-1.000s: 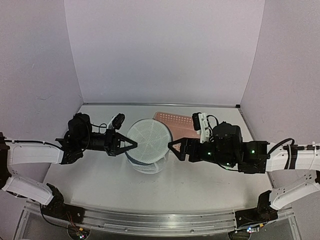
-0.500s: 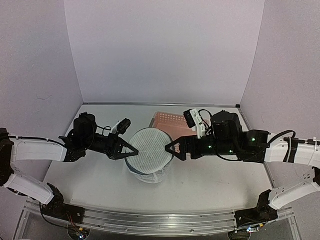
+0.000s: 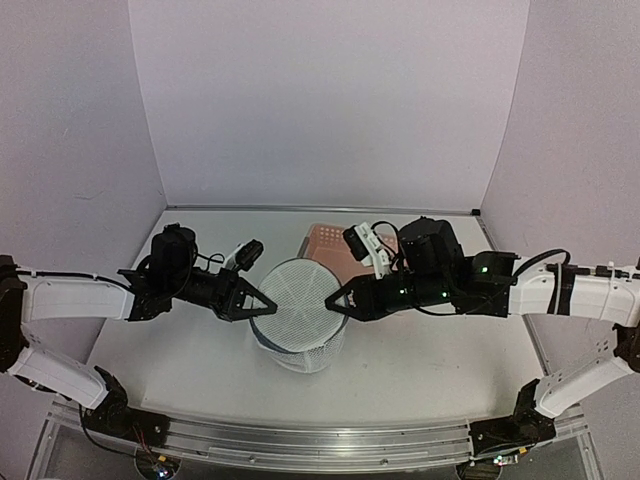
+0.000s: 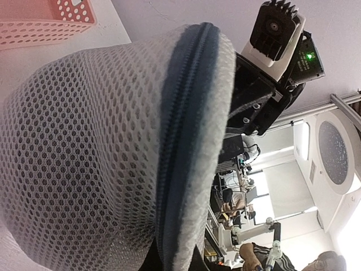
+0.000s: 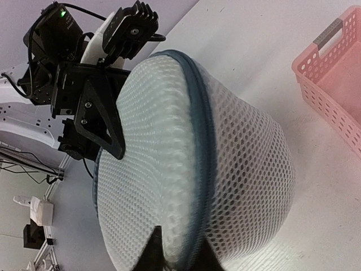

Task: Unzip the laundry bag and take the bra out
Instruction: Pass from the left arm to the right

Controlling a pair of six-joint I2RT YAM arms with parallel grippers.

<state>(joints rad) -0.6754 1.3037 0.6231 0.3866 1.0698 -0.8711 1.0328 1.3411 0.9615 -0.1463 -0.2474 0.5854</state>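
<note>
The laundry bag (image 3: 297, 300) was held above the middle of the white table (image 3: 440, 350), its round ribbed lid tilted up toward the overhead camera. The left gripper (image 3: 271, 298) met the bag's left rim and the right gripper (image 3: 329, 300) met its right rim, so the bag lay directly between them. In each wrist view the two dark fingers were closed narrowly on the rim, with the grey-blue zip seam (image 4: 180, 141) running between them. A darker shade showed through the mesh, possibly the bra, though it was too blurred to tell. A pink perforated basket (image 3: 335, 238) stood just behind the bag. Tabletop showed in front of the bag up to the near edge, and pale walls (image 3: 320, 100) stood well apart on three sides.
</note>
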